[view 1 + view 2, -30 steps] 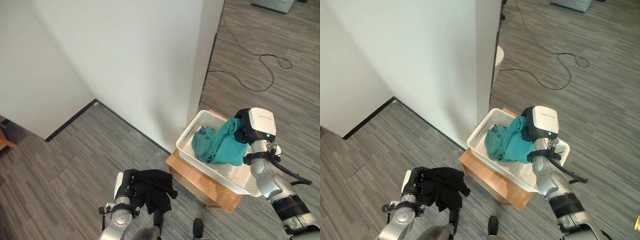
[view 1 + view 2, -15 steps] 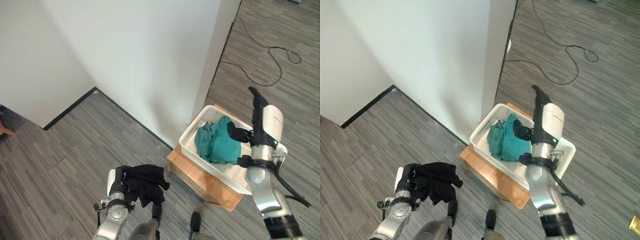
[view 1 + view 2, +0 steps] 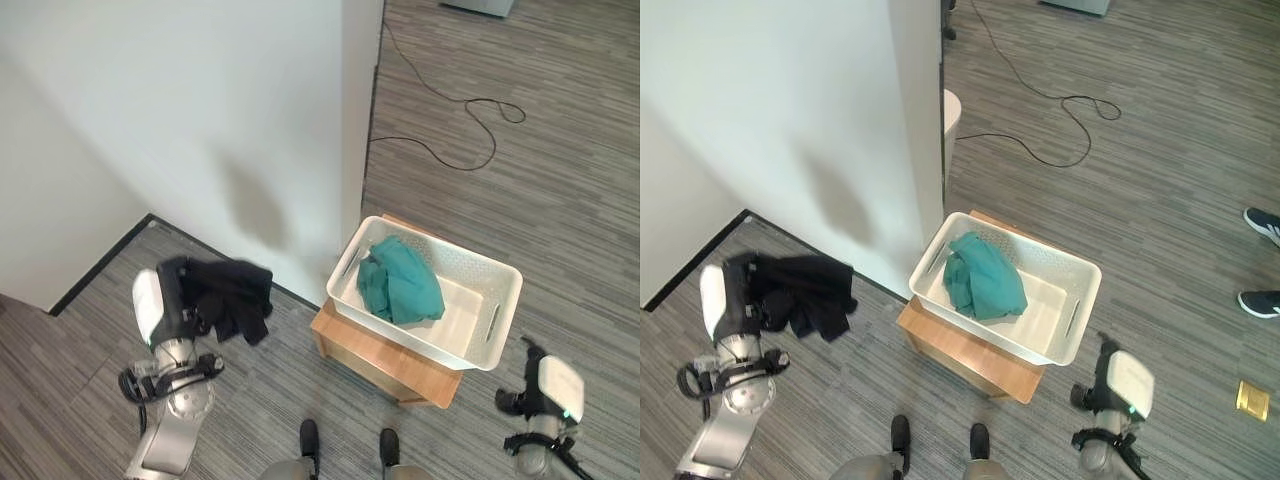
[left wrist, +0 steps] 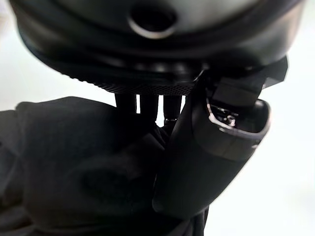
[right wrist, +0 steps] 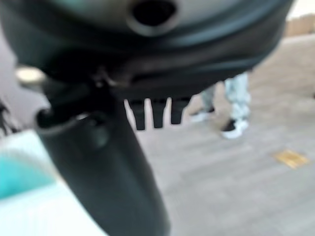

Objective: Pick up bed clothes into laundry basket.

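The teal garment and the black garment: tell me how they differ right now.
The teal garment lies bunched inside the white laundry basket; the black garment hangs outside it, clutched in the left hand. The teal one rests free of either hand, while the right hand sits low beside the basket, empty. Both are crumpled cloth.

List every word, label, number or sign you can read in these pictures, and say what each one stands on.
None can be read: the white laundry basket, the teal cloth inside it and the black garment held by the left hand carry no visible print.
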